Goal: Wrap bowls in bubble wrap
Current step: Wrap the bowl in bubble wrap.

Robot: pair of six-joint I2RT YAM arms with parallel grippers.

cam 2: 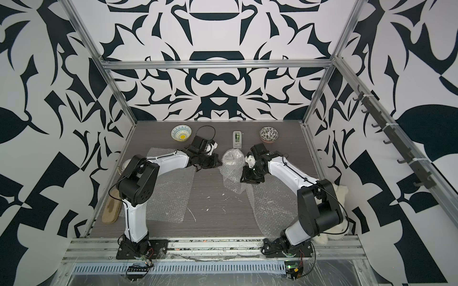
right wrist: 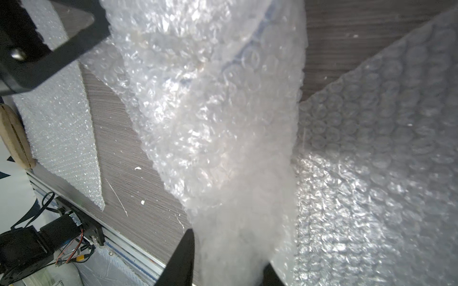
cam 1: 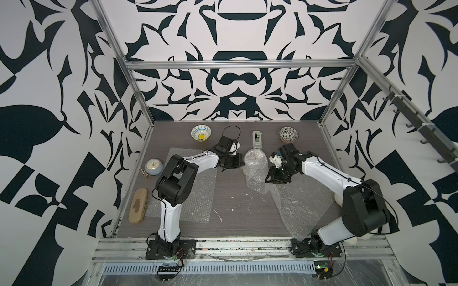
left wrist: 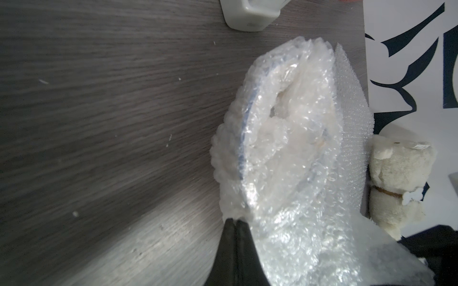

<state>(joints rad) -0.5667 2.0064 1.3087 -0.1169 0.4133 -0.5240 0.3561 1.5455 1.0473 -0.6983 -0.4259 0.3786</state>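
Bubbled clear film is bunched around a white bowl (cam 1: 254, 158), the bundle sitting on the desk (cam 1: 238, 205) just in front of the tape dispenser (cam 1: 257, 139). From the bundle a loose tail of bubble wrap (cam 1: 257, 182) trails toward the robot bases, so its long axis runs front to back.

The left end effector (left wrist: 236, 224) sits touching the bundle's left side, its jaws pressed together on a pinch of film at the bowl's edge. The right end effector (right wrist: 228, 247) is at the tail's right side, jaws spread with the gathered film between them; whether they grip it cannot be told. It is the nearer one to the loose tail.

Beside the dispenser, well apart from the bundle, stand a blue-and-yellow bowl (cam 1: 201, 132) and a black-and-white bowl (cam 1: 288, 134), both bare. Two more sheets lie flat, one under each arm. Judging by this, nothing blocks folding the tail over the bundle.
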